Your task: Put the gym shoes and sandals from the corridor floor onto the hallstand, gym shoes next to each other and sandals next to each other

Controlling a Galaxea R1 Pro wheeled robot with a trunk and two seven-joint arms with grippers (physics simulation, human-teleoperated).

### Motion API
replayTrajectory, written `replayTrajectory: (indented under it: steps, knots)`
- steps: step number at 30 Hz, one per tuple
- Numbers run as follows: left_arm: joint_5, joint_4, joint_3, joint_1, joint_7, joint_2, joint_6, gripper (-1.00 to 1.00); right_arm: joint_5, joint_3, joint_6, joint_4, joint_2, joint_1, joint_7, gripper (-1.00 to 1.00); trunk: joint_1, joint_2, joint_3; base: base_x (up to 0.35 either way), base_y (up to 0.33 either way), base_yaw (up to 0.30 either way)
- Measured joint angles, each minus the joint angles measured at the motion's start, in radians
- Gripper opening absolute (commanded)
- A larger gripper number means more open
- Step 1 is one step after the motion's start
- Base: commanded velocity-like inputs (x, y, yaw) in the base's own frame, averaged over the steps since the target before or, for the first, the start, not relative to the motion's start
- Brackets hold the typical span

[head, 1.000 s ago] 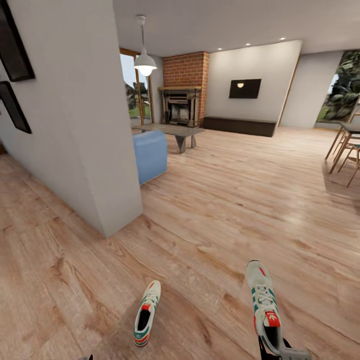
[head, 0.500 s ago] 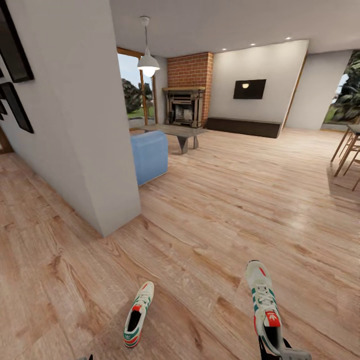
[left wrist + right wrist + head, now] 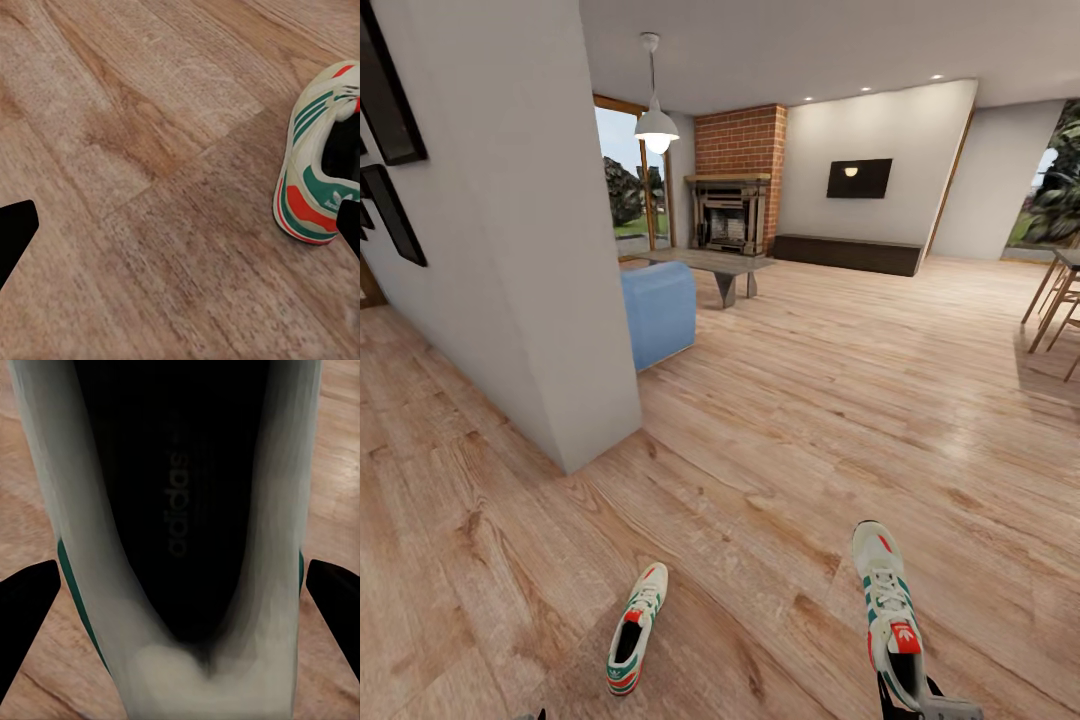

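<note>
One gym shoe (image 3: 635, 630), white with green stripes and a red-orange heel, lies on the corridor floor (image 3: 780, 450) at lower left. In the left wrist view this gym shoe (image 3: 319, 161) sits beside my left gripper (image 3: 180, 232), which is open over bare planks. The other gym shoe (image 3: 887, 610) hangs toe-forward at lower right, with my right gripper (image 3: 908, 702) shut on its heel end. In the right wrist view its dark inside (image 3: 176, 487) lies between the two fingertips (image 3: 26, 611). The sandals and the hallstand are out of view.
A white wall corner (image 3: 560, 300) juts out at left, with a blue sofa (image 3: 660, 310) and a low table (image 3: 710, 265) behind it. A brick fireplace (image 3: 732, 200) stands far back. Chairs (image 3: 1055, 300) stand at the right edge. Wood floor stretches ahead.
A second ago the whole view shifted, so the floor shoe slid left in the picture. The held shoe kept its place. Nothing has changed in the last half second.
</note>
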Motion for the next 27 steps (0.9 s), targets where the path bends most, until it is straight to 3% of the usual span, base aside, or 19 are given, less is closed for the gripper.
replayTrajectory:
  steps: [9,19,27]
  knots:
    - [0.0,0.0,0.0,0.0,0.0,0.0,0.0,1.0,0.001,0.0,-0.001,0.0,0.0,0.0,0.001,-1.0,0.0,0.0,0.0,0.009,0.0,0.0]
    - [0.001,0.0,0.0,0.0,0.0,0.0,0.0,1.0,0.001,0.001,-0.001,-0.001,0.0,0.0,0.0,-1.0,0.0,0.0,0.0,0.189,0.0,0.0]
    - [-0.005,0.0,-0.002,0.0,-0.003,-0.001,0.001,1.0,0.002,0.002,0.003,-0.001,0.001,0.0,0.0,-1.0,0.0,0.0,0.0,0.042,0.0,0.0]
